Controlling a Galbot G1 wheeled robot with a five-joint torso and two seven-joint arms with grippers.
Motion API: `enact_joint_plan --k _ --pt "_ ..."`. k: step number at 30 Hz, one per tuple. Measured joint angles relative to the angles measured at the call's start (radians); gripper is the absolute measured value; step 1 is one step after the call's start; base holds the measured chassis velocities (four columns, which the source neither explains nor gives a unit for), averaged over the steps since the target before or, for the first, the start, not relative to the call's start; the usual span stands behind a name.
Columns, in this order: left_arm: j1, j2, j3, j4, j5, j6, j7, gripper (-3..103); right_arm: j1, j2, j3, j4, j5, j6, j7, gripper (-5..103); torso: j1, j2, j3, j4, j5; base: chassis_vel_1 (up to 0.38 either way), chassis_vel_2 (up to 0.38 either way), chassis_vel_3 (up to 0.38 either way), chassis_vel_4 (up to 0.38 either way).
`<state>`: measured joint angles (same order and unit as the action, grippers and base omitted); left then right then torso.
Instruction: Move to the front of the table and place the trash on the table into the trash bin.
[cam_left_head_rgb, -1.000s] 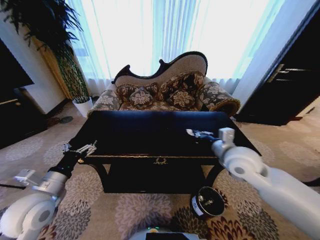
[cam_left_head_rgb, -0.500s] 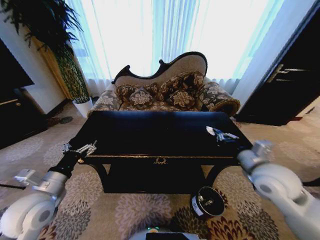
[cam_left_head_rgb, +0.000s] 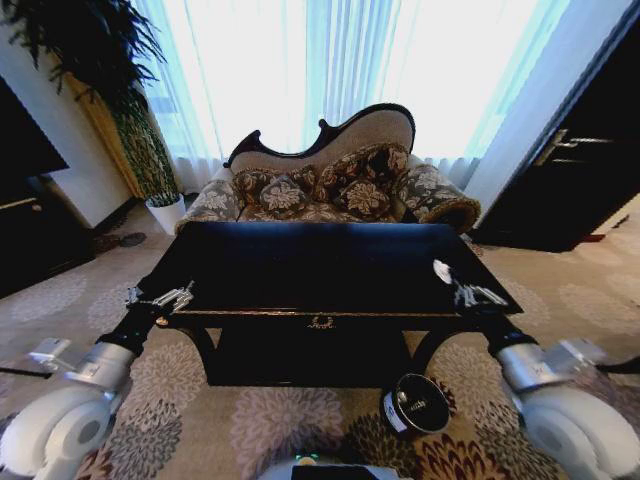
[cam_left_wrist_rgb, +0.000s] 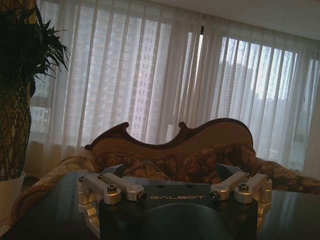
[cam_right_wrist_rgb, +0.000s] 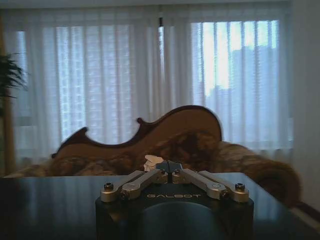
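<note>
Right now your right hand (cam_left_head_rgb: 462, 288) sits over the right front corner of the glossy black bench (cam_left_head_rgb: 300, 265), its fingers clenched on a crumpled white paper wad (cam_left_head_rgb: 442, 270); from the right wrist camera, the wad (cam_right_wrist_rgb: 151, 161) peeks out just past the closed fingertips. Your left hand (cam_left_head_rgb: 160, 298) waits at the bench's left front corner, fingers spread wide and gripping nothing. You'll find the trash bin (cam_left_head_rgb: 417, 403), round and black with a white label, on the patterned carpet (cam_left_head_rgb: 250, 425) below the bench's right front leg. A floral sofa (cam_left_head_rgb: 330, 185) stands behind the bench.
</note>
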<state>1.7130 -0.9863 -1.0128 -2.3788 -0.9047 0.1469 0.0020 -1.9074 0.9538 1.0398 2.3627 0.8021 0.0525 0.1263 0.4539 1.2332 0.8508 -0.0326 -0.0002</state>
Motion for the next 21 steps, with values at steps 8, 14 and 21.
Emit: enact_joint_plan --k 8,14,21 --pt "0.0 0.0 0.0 0.0 0.0 0.0 0.0 100 0.027 0.136 -0.099 -0.152 -0.154 0.137 -0.05 0 0.0 0.0 0.0 0.0003 0.0003 0.0 0.0 0.0 0.0" --pt "0.0 0.0 0.0 0.0 0.0 0.0 0.0 100 0.034 0.222 -0.13 -0.233 -0.174 0.169 -0.046 0 0.0 0.0 0.0 0.0003 -0.0005 0.0 0.0 0.0 0.0" --pt "0.0 0.0 0.0 0.0 0.0 0.0 0.0 100 0.024 0.298 -0.201 -0.35 -0.24 0.227 -0.045 0 0.0 0.0 0.0 0.0 -0.0001 0.0 0.0 0.0 0.0"
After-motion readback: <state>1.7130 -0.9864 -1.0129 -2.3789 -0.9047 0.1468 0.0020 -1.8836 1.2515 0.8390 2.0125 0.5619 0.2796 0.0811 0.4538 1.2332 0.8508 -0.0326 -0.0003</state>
